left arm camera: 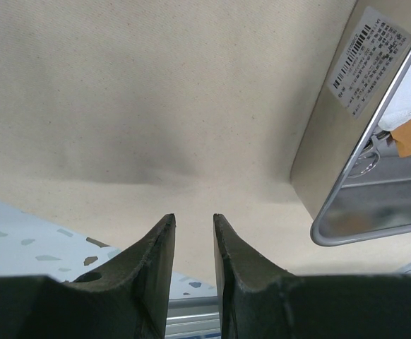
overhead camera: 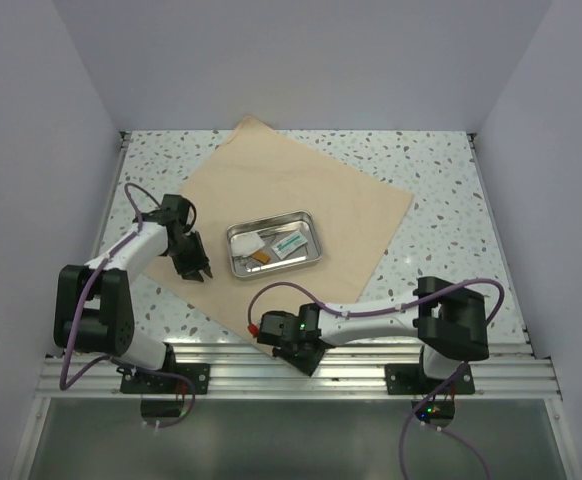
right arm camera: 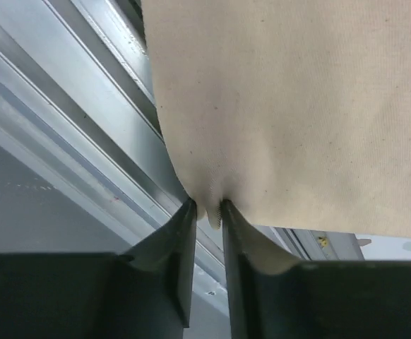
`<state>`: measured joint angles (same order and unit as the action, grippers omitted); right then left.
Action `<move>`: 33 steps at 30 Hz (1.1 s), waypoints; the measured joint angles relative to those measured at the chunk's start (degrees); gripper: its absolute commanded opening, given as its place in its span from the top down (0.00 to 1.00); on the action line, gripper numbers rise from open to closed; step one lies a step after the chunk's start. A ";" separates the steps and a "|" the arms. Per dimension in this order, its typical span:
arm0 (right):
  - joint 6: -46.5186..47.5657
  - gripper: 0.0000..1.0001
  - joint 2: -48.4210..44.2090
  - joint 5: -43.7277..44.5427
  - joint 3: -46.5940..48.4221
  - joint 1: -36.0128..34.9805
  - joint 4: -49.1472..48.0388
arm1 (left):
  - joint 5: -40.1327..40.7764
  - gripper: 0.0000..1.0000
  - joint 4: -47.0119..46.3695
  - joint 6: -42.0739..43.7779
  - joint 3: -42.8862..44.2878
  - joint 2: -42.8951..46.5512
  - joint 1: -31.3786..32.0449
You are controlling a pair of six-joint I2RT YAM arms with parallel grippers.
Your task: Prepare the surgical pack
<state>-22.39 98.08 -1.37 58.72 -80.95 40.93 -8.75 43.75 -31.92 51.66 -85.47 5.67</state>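
A tan sheet [overhead camera: 311,190] lies cornerwise on the speckled worktop [overhead camera: 441,170], one corner toward 12 o'clock and one toward 3 o'clock. A shiny steel tray [overhead camera: 319,240] rests on the sheet, toward its 6 o'clock half. In the tray lie a white gauze square [overhead camera: 246,243] at the 9 o'clock end, a white packet with green print [overhead camera: 291,243] toward 3 o'clock, and a small orange piece [overhead camera: 262,257] just at 6 o'clock of the gauze.

The left fingers [overhead camera: 199,270] sit at the sheet's edge, at about 8 o'clock of the tray and near it. In the left wrist view these fingers [left arm camera: 171,224] stand a narrow gap apart, low over the sheet [left arm camera: 156,92] where it meets the worktop [left arm camera: 22,240]. They hold nothing. The tray's outer wall [left arm camera: 325,148], bearing a barcode label [left arm camera: 368,63], is at 2 o'clock of them.

The right fingers [overhead camera: 309,358] are at 6 o'clock of the tray, over the aluminium rail [right arm camera: 85,141] at the worktop's near edge. In the right wrist view they [right arm camera: 190,210] are nearly closed, pinching a small pucker of the sheet's edge [right arm camera: 297,106].
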 measured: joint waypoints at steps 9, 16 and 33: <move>-0.48 1.00 -0.17 6.05 2.99 0.00 3.48 | 2.60 0.68 2.16 -0.52 2.67 -0.24 0.00; 3.56 1.00 -2.75 13.68 17.79 7.15 8.83 | 13.33 0.68 7.67 -1.62 18.21 -1.03 -0.39; 14.12 1.00 25.86 17.25 70.79 31.69 11.87 | 16.17 0.71 9.29 -1.46 26.03 -11.02 -3.67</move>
<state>-8.27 123.94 15.88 129.51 -49.25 52.80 7.42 53.04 -33.39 77.69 -96.49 2.00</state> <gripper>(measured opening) 0.026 0.293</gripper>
